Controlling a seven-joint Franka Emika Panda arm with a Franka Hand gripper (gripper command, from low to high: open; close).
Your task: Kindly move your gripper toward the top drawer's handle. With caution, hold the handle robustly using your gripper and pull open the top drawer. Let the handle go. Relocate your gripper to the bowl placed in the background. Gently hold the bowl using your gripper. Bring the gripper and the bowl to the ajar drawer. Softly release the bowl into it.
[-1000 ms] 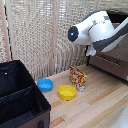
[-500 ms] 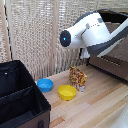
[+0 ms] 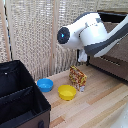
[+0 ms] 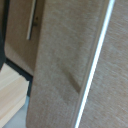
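In the exterior view the bulky white arm [image 3: 92, 32] reaches from the right over the table. A small white part below it, beside the dresser [image 3: 112, 62], looks like my gripper [image 3: 83, 56]; its fingers are hidden. The blue bowl [image 3: 45, 85] sits on the wooden table, left of the yellow bowl [image 3: 66, 92] and well apart from the arm. A grey-brown wood-grain drawer front [image 4: 65, 65] fills the wrist view at close range. A thin silver bar handle [image 4: 32, 21] shows on a panel beyond it. No fingers appear in that view. I cannot tell which drawer is the top one.
A black fabric box [image 3: 20, 95] stands at the exterior view's left, near the front. A colourful packet [image 3: 77, 78] stands just behind the yellow bowl. A slatted blind [image 3: 30, 35] backs the table. A bright thin strip [image 4: 95, 65] crosses the wood-grain panel.
The arm's elbow has swung toward the exterior view's left and a little lower. Both bowls, the packet and the black box have stayed put.
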